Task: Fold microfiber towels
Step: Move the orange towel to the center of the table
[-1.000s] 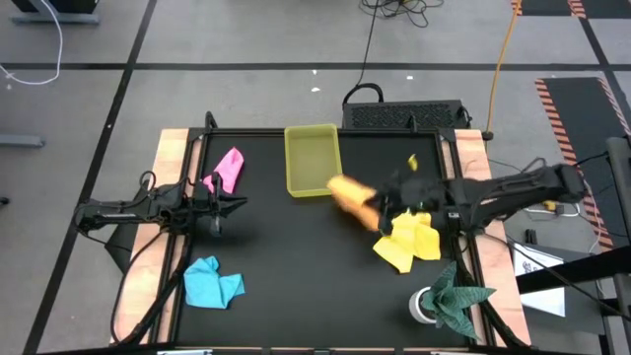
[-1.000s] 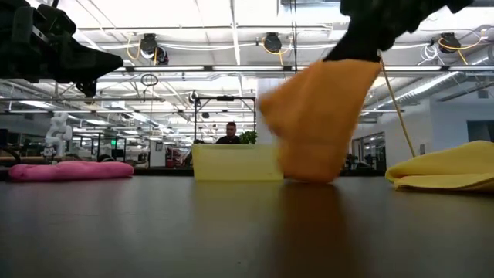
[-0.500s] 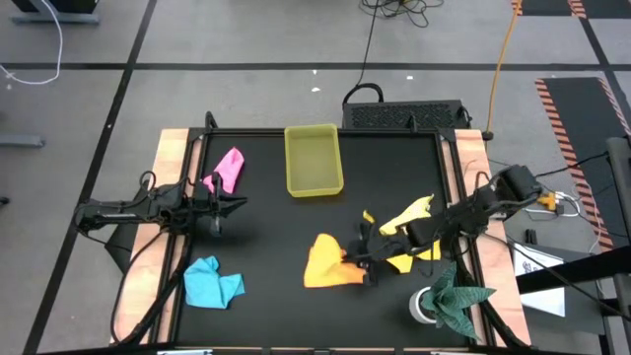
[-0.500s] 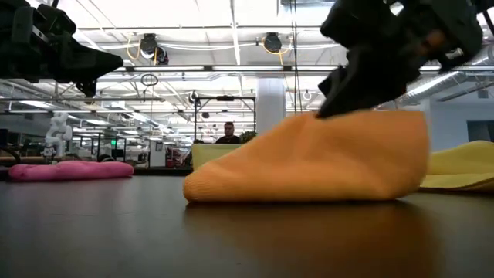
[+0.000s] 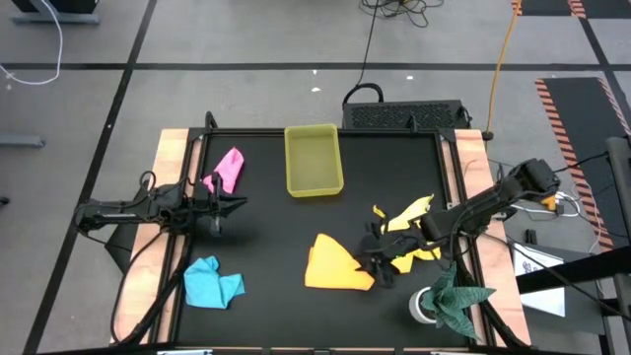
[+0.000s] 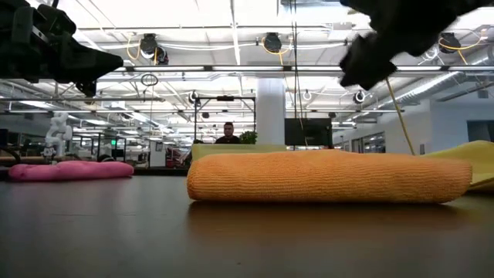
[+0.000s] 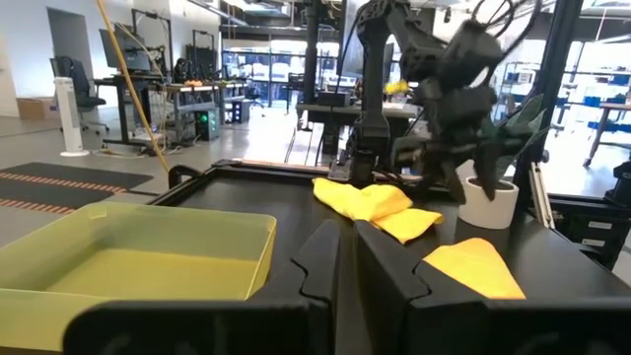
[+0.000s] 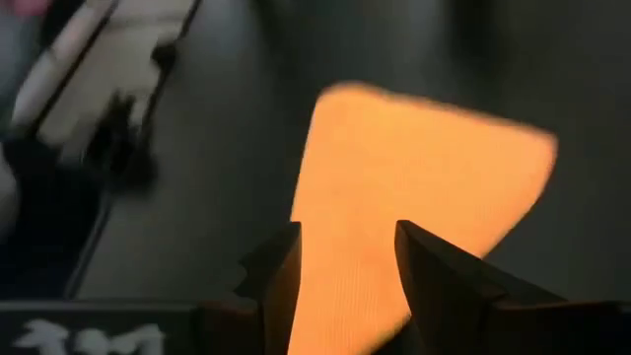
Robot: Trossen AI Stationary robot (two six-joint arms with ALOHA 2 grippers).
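counter (image 5: pixel 296 237): black top, middle of the high view, carrying everything.
yellow tray (image 5: pixel 314 160): upper centre, nothing in it that shows.
orange towel (image 5: pixel 335 266): lower centre of the counter, lying flat in a rough wedge; low view shows it as a thick flat slab.
yellow towel (image 5: pixel 409 219): right of centre, crumpled, partly under the right arm, just beside the orange one.
light blue towel (image 5: pixel 212 281): lower left, bunched.
pink towel (image 5: pixel 229 166): upper left, bunched.
dark green plant (image 5: pixel 455 296): lower right edge, standing in a white pot.
right pincer (image 5: pixel 377 258): at the orange towel's right edge, fingers parted in the wrist view with towel showing between them, gripping nothing; appears to hover just above it.
left pincer (image 5: pixel 237 205): left of centre, waiting beside the pink towel, fingers nearly together, empty.

risks (judgement): orange towel looks doubled but uneven, so a fold started from here may come out skewed. the right pincer could snag the yellow towel on its next pass, since the two lie so close.
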